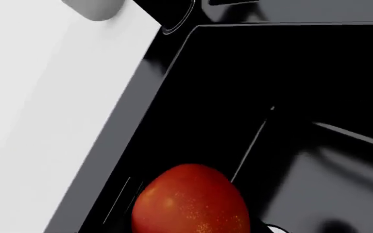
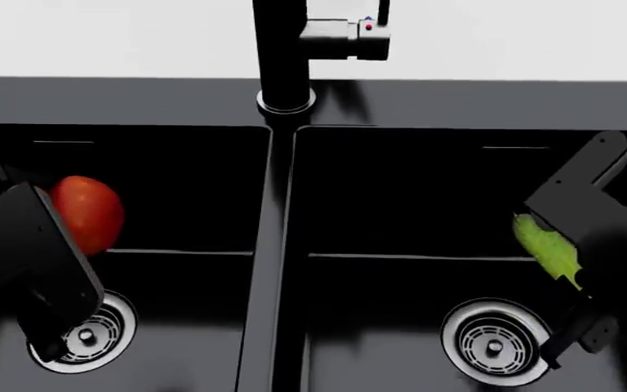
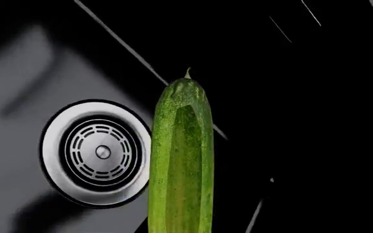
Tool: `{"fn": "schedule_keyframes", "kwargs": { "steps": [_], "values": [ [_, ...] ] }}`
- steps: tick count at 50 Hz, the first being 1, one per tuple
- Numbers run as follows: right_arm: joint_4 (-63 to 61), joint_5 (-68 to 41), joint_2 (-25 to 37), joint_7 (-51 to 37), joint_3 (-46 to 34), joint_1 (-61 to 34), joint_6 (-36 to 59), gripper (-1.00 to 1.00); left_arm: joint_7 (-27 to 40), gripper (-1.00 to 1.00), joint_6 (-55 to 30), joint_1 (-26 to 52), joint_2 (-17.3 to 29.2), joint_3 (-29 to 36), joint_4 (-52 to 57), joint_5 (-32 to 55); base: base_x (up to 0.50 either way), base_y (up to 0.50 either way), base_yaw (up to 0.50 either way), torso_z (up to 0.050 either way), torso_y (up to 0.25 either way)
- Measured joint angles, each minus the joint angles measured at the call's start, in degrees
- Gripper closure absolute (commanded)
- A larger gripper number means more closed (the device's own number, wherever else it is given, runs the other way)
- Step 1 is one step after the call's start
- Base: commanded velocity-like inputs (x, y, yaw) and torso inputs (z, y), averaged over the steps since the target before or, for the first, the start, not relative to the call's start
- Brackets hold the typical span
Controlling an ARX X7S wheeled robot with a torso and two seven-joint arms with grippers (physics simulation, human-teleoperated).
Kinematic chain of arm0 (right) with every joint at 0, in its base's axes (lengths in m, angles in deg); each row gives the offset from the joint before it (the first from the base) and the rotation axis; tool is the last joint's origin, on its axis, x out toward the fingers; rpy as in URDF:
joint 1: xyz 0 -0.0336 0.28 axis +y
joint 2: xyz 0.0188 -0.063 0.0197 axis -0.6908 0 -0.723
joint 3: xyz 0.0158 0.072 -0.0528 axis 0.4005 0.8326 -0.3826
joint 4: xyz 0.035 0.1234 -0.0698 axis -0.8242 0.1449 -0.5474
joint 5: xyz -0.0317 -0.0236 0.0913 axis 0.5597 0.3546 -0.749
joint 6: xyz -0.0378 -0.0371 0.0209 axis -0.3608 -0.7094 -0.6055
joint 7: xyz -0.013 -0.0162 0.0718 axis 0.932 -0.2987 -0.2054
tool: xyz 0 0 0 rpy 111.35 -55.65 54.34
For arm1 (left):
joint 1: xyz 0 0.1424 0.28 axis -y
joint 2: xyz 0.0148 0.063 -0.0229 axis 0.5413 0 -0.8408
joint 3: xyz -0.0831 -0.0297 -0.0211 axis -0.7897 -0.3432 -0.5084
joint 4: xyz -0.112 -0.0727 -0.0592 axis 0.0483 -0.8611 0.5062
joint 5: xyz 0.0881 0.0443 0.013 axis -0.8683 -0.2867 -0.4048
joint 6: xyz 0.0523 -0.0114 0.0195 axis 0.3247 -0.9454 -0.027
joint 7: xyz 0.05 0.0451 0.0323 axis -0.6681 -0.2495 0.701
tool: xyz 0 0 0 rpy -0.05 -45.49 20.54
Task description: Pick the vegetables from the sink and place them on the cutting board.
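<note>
The sink (image 2: 281,106) has two bowls side by side. The faucet (image 2: 286,49) stands at 12 o'clock, behind the wall between them. The tomato (image 2: 91,214) is in the left gripper, over the left bowl, at 9 o'clock. A drain (image 2: 101,327) lies at 7 o'clock. The cucumber (image 2: 548,249) is in the right gripper, over the right bowl, at 3 o'clock, behind another drain (image 2: 493,341) at 5 o'clock.

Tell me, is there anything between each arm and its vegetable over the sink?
Nothing visible. In the head view the left arm holds the tomato over the left basin, and the right arm holds the cucumber over the right basin. The fingers themselves are not visible.
</note>
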State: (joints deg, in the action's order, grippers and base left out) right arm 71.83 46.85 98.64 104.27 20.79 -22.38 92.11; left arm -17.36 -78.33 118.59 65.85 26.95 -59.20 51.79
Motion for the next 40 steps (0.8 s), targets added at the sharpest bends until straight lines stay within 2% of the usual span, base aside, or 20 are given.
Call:
{"fn": "schedule_keyframes", "kwargs": {
  "steps": [10,23,40],
  "values": [
    [-12.59,-1.13,4.44,-3.09,3.73,2.80,2.90,1.00,2.94,1.00,3.14,-3.63,-1.47,-3.72,-1.82,1.75,0.00,0.00,0.00,0.000,0.250],
    [-24.53,-5.34,8.95,-11.62,14.06,10.90,2.10,1.00,6.19,1.00,7.73,-8.29,-3.26,-9.33,-4.98,4.78,0.00,0.00,0.00,0.000,0.250],
    [-36.17,-9.34,11.50,-17.26,20.95,14.57,6.78,1.00,8.83,1.00,11.27,-12.86,-3.59,-14.18,-6.43,7.51,-0.48,0.07,0.00,0.000,0.250]
  ]
}}
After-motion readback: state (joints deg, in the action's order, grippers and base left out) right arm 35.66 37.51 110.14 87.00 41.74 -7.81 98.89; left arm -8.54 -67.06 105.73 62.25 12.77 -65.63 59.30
